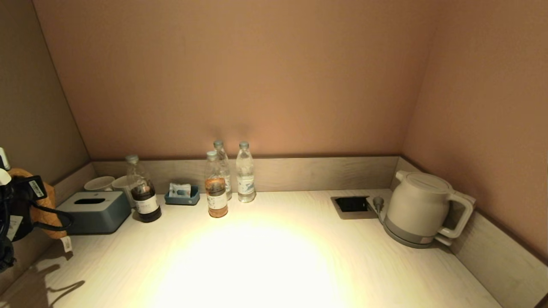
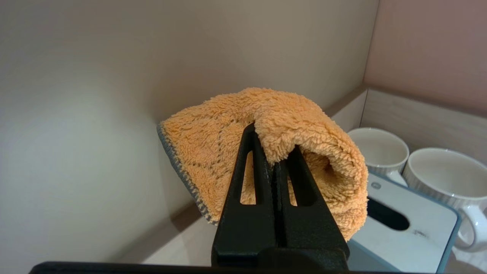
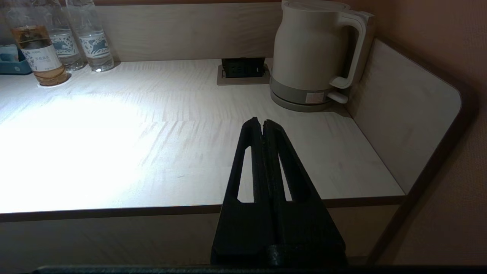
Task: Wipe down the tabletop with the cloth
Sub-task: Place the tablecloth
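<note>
One broad bench, pale wood-grain laminate, smooth, with a low upstand at the back and sides, and a glare patch mid-surface. No wiping contact visible yet.

Kettle: cream, rounded, matte, on its base in the right rear corner, cord running to a recessed socket just beside it.

Tissue box: grey-blue, boxy, far left. Two white ribbed mugs behind it.

Four bottles, clear plastic, tall and narrow, mid-rear; a small blue tray among them.

Cloth: orange, fluffy terry with grey stitched edge, bunched; held up off the bench at the far left, above the tissue box, close to the left wall.

Left gripper: black fingers clenched on a fold of the cloth.

Right gripper: fingers pressed together, holding nothing, hovering off the front edge, right side.

Risks, my guess: bottles are light and tippy, so a wide sweep could topple them; the trailing cloth could snag the tissue box or mugs on the way down; a small pinched fold may slip under wiping pressure; kettle cord catch.
</note>
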Tool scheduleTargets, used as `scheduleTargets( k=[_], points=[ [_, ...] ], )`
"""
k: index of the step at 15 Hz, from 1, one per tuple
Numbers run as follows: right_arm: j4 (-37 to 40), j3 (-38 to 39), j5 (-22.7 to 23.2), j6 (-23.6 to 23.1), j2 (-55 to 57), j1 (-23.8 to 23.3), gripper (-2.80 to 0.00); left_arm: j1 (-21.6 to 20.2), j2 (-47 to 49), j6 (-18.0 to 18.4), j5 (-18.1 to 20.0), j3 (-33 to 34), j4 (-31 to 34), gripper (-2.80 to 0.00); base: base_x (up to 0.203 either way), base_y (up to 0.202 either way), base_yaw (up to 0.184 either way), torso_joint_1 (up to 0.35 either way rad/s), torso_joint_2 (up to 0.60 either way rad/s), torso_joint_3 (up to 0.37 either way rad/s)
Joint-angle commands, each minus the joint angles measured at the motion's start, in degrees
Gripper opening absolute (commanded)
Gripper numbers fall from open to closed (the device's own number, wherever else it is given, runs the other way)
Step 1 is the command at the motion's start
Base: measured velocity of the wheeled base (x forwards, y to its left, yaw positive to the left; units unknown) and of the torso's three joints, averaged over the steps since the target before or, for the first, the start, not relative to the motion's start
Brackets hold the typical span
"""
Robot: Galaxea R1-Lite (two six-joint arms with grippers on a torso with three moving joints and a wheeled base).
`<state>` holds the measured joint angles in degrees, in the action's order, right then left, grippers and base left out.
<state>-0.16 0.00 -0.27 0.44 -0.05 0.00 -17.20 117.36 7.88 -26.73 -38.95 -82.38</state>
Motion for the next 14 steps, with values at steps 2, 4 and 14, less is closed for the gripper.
scheduleTargets(
  k=[2, 4, 14],
  points=[
    [-0.02, 0.00, 0.00, 0.00, 0.05, 0.00, -2.80, -0.03, 1.12, -0.05, -0.16, -0.16, -0.41, 0.00, 0.000, 0.000, 0.000, 0.000, 0.00, 0.000],
    [-0.02, 0.00, 0.00, 0.00, 0.05, 0.00, -2.80, -0.03, 0.79, -0.14, -0.16, -0.28, -0.46, 0.00, 0.000, 0.000, 0.000, 0.000, 0.00, 0.000],
    [-0.02, 0.00, 0.00, 0.08, 0.05, 0.00, -2.80, -0.37, -0.94, -1.30, -1.80, -2.04, 9.83, 0.00, 0.000, 0.000, 0.000, 0.000, 0.00, 0.000]
  ],
)
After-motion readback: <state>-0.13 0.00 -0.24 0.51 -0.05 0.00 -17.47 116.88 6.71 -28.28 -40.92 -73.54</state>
